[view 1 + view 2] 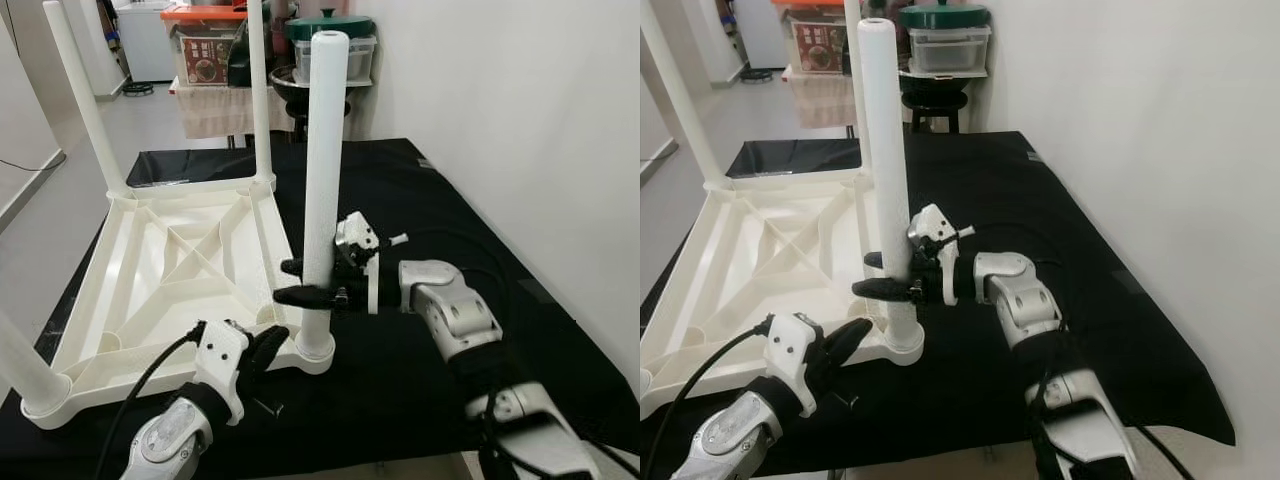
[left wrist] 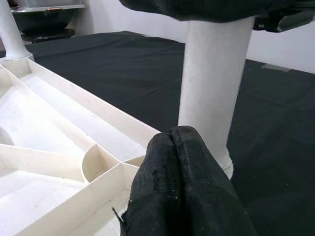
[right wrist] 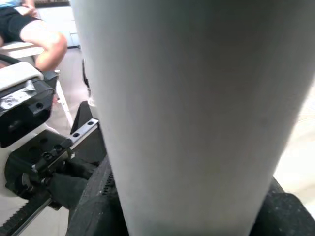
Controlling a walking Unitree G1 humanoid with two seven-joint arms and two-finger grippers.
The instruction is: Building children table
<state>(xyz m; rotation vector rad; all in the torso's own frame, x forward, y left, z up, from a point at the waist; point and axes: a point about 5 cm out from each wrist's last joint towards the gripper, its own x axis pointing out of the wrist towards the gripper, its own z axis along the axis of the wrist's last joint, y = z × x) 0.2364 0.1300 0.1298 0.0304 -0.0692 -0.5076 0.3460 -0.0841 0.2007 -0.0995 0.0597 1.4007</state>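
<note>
The white tabletop (image 1: 170, 265) lies upside down on a black mat (image 1: 420, 200), legs pointing up. The right gripper (image 1: 300, 282) clamps the near-right leg (image 1: 322, 180) low down, from 3 o'clock. The left gripper (image 1: 265, 350), fingers (image 2: 182, 196) pressed together, rests at the tabletop's corner, at 9 o'clock from the leg's socket.

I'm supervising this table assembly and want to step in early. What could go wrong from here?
The right pincer grips the upright leg low, so the tall top could tilt in its corner socket. The left pincer, shut, sits by the upturned tabletop; a push could slide it on the black cloth.
</note>
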